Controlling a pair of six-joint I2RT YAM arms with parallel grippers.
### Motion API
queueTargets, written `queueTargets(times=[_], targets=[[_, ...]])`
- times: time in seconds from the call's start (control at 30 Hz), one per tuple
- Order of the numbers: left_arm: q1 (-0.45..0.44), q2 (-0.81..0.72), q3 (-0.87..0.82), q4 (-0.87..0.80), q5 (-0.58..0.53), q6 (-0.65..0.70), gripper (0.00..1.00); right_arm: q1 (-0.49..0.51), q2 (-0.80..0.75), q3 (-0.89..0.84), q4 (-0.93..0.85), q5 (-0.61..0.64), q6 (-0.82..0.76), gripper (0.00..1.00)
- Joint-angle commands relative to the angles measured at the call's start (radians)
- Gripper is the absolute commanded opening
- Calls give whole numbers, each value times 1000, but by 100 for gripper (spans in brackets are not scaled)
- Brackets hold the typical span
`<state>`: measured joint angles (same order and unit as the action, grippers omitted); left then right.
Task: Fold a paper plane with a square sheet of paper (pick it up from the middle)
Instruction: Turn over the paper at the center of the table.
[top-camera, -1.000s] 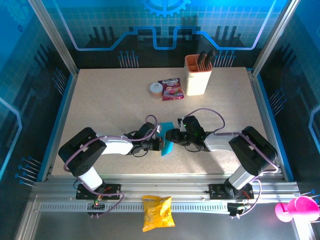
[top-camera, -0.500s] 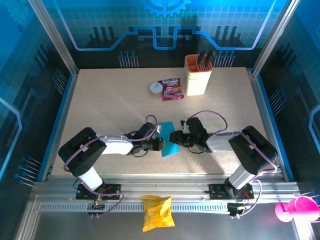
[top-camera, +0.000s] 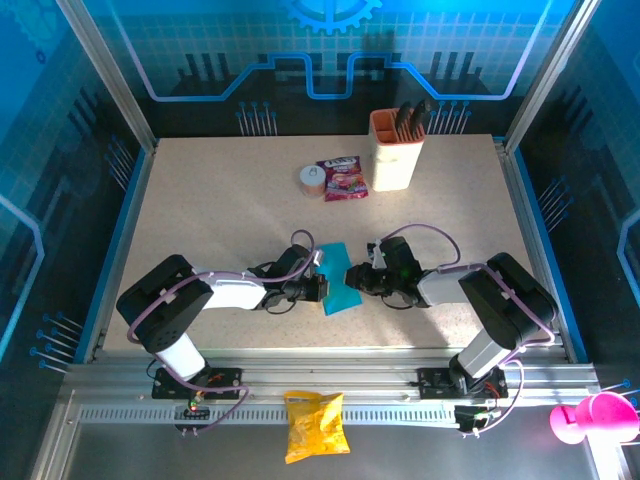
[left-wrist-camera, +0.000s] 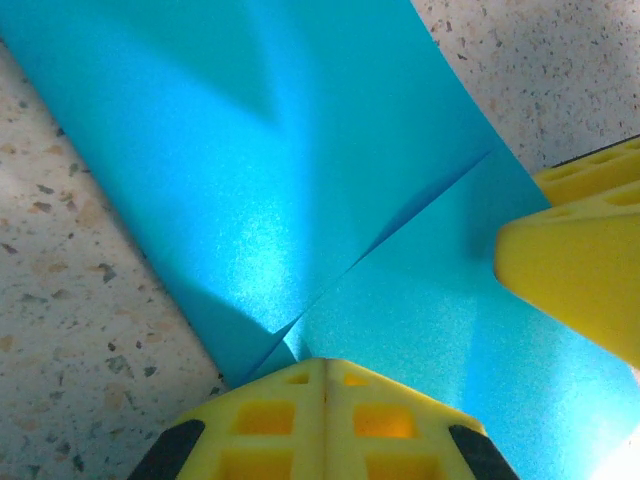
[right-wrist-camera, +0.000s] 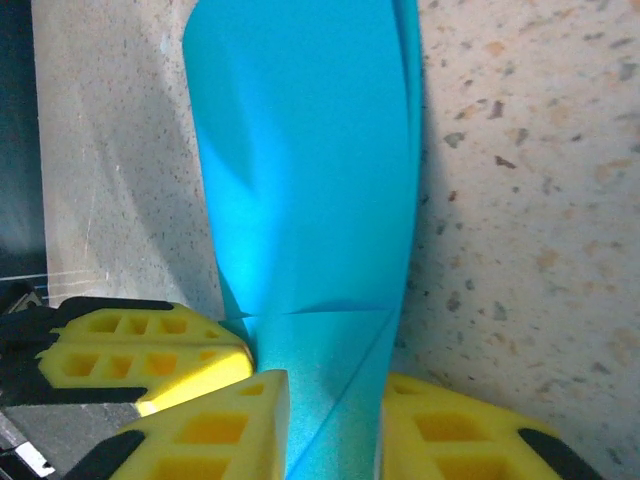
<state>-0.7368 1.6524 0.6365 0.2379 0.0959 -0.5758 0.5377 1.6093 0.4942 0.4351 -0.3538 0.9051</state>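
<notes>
The square sheet of paper (top-camera: 338, 282) is a folded cyan-blue piece with creases, held just above the table between the two arms. My left gripper (top-camera: 322, 288) is shut on its left edge; in the left wrist view the yellow fingertips (left-wrist-camera: 323, 365) meet on the paper (left-wrist-camera: 300, 180). My right gripper (top-camera: 353, 277) comes from the right. Its yellow fingers (right-wrist-camera: 455, 430) stand apart on either side of the bowed paper (right-wrist-camera: 300, 180), which runs through the gap between them. The left gripper's finger (right-wrist-camera: 150, 355) shows beside them.
At the back of the table stand an orange-and-white holder (top-camera: 396, 150), a red-purple snack packet (top-camera: 342, 178) and a small tape roll (top-camera: 312, 179). A yellow crisp bag (top-camera: 316, 425) lies on the front rail. A pink object (top-camera: 592, 416) sits at the lower right.
The right gripper's jaws have narrowed around the paper and the arm has shifted slightly right. The paper now shows wider. The left gripper has stayed shut on it.
</notes>
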Motion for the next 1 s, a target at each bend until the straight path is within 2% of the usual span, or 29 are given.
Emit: queueTargets(times=[0.0, 0.2, 0.3, 0.43, 0.5, 0.53, 0.6, 0.63, 0.7, 0.83, 0.97], targets=[[-10, -2, -31, -64, 23, 15, 0, -15, 1, -12, 40, -35, -1, 24], [-10, -9, -29, -71, 24, 14, 0, -21, 43, -16, 106, -63, 25, 11], [-9, -23, -25, -79, 23, 8, 0, -25, 59, -25, 158, -84, 50, 0], [-3, -82, -27, -94, 4, -35, 0, -31, 27, -48, 185, -90, 79, 0], [8, -131, -42, -88, -11, -69, 12, -31, -23, -52, 144, -79, 74, 0], [16, -165, -51, -92, -27, -89, 21, -31, -58, -53, 106, -66, 66, 0], [31, -229, -71, -94, -52, -118, 31, -31, -138, -47, 3, -32, 43, 0], [41, -266, -81, -102, -66, -134, 39, -32, -188, -35, -80, -5, 23, 0], [61, -328, -98, -116, -80, -154, 45, -30, -282, -6, -232, 50, -19, 0], [102, -448, -124, -177, -103, -169, 51, -22, -461, 118, -616, 212, -138, 0], [144, -538, -151, -234, -123, -177, 51, 0, -537, 277, -930, 401, -262, 0]])
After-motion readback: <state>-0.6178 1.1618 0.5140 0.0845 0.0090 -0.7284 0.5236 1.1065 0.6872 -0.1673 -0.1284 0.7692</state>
